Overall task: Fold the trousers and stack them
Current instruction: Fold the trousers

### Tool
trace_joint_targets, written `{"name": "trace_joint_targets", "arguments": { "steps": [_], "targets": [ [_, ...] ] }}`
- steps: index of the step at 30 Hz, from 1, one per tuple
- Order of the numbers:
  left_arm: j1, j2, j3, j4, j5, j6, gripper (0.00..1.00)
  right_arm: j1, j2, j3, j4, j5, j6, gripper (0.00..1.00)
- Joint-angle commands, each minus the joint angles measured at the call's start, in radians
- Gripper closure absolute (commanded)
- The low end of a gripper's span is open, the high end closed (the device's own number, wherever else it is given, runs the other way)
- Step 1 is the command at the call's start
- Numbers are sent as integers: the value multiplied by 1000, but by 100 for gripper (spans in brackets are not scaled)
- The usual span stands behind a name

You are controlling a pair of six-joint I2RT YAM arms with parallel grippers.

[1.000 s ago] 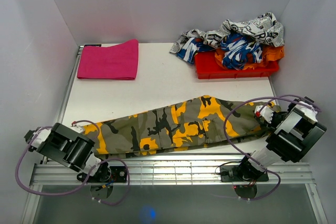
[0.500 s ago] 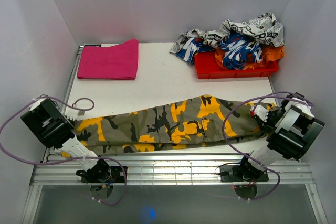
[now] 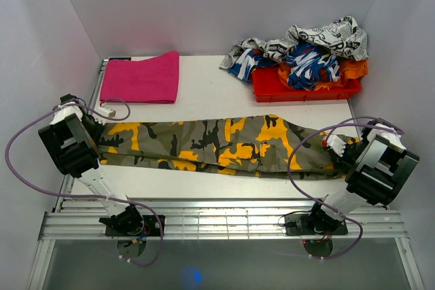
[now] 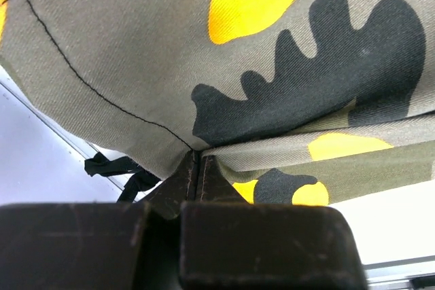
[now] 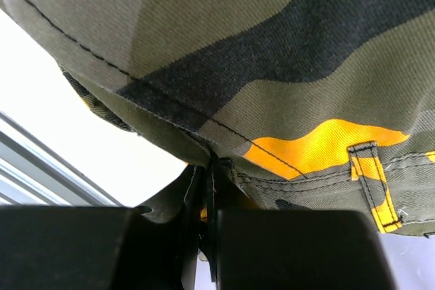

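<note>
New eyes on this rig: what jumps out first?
The camouflage trousers, olive with loud yellow-orange blotches, lie stretched lengthwise across the near half of the table. One end is pinched in the left fingers, the other in the right fingers. Next come the red tray at the back right, heaped with crumpled patterned clothes, and the folded pink cloth at the back left.

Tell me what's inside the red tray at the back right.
In the tray: orange cloth, a blue-and-white garment, a newsprint-patterned garment spilling out. Its floor and anything beneath them are hidden.
</note>
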Motion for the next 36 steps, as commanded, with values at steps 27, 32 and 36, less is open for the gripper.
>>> {"name": "trace_joint_targets", "arguments": {
  "steps": [27,32,36],
  "targets": [
    [190,-346,219,-274,650,225,26,-20,-86,552,-410,-289,51,3],
    [-19,-392,96,-260,650,49,18,95,-44,452,-371,-249,254,12],
    [-275,-466,-94,-159,616,-105,19,159,-65,265,-253,-223,373,25]
  ]
}}
